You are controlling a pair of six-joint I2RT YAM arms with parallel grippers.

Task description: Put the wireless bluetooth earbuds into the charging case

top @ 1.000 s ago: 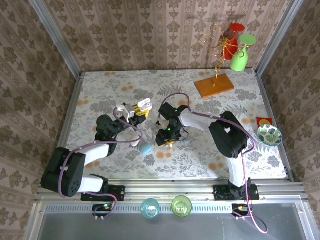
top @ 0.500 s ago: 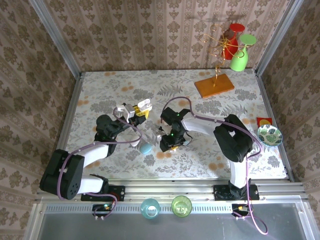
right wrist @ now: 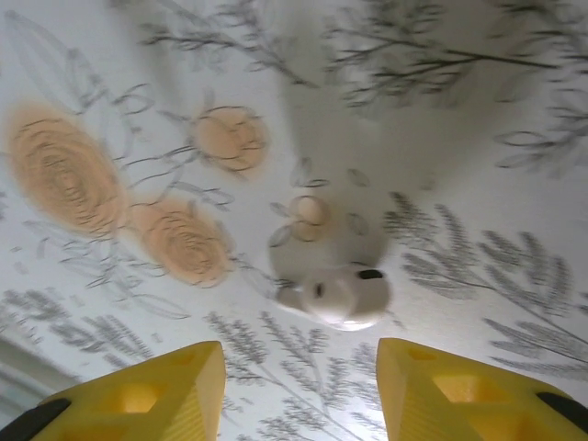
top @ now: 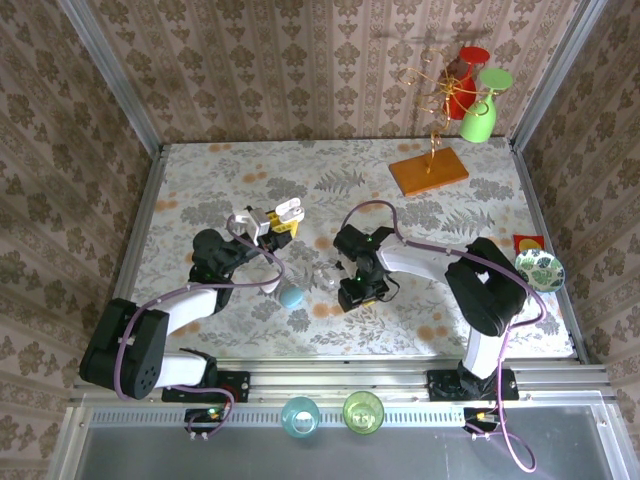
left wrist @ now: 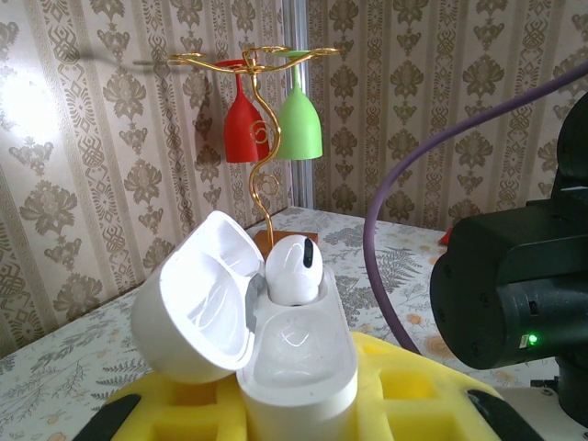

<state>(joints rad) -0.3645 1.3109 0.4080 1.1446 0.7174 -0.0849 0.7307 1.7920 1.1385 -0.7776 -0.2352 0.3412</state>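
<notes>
My left gripper [top: 283,214] is shut on the white charging case [left wrist: 299,363], which stands upright between its yellow pads [left wrist: 418,390]. The case's lid [left wrist: 195,299] is swung open to the left. One white earbud [left wrist: 294,268] sits in the far slot, and the near slot is bare. A second white earbud [right wrist: 335,294] lies on the flowered table just ahead of my right gripper [right wrist: 299,404]. That gripper is open, its yellow fingertips [right wrist: 138,400] on either side and short of the earbud. From above, my right gripper [top: 347,293] hangs low over the table beside this earbud [top: 326,274].
A blue oval case [top: 291,296] lies on the table between the arms. At the back right stands a gold rack on an orange base [top: 428,172] with red and green glasses [top: 478,120]. A patterned bowl [top: 539,270] sits at the right edge. Two cups [top: 300,414] stand on the front rail.
My right arm has shifted right and a little nearer, uncovering the loose earbud, and its jaws have narrowed slightly. The left arm and the case have not moved.
</notes>
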